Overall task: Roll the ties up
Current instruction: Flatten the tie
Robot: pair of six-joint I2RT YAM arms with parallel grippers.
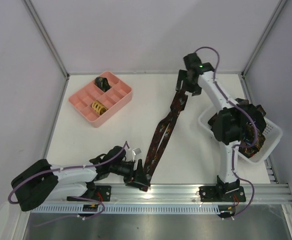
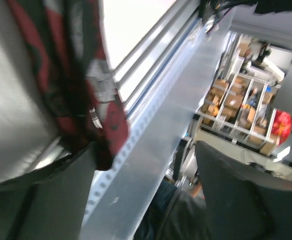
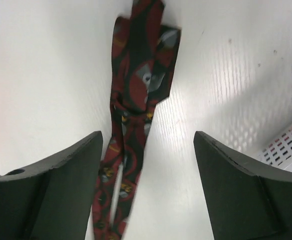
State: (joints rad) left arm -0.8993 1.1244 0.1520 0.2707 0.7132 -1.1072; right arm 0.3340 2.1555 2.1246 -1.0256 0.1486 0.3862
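Observation:
A long dark tie (image 1: 161, 135) with red patterning lies stretched diagonally across the white table, from my left gripper (image 1: 141, 179) up to my right gripper (image 1: 186, 91). In the left wrist view the tie's end (image 2: 70, 75) drapes over the edge of the left finger (image 2: 35, 200). My left gripper (image 2: 146, 200) stands open, with nothing between its fingers. My right gripper (image 3: 148, 185) hangs open just above the tie's far end (image 3: 140, 75), which lies folded over on the table. One dark finger (image 3: 50, 190) stands right beside the fabric.
A pink compartment tray (image 1: 116, 102) at the back left holds a dark rolled tie (image 1: 103, 82) and a yellow one (image 1: 98, 107). A white mesh basket (image 1: 271, 134) at the right holds more ties (image 1: 251, 144). The aluminium rail (image 2: 151, 115) runs along the near edge.

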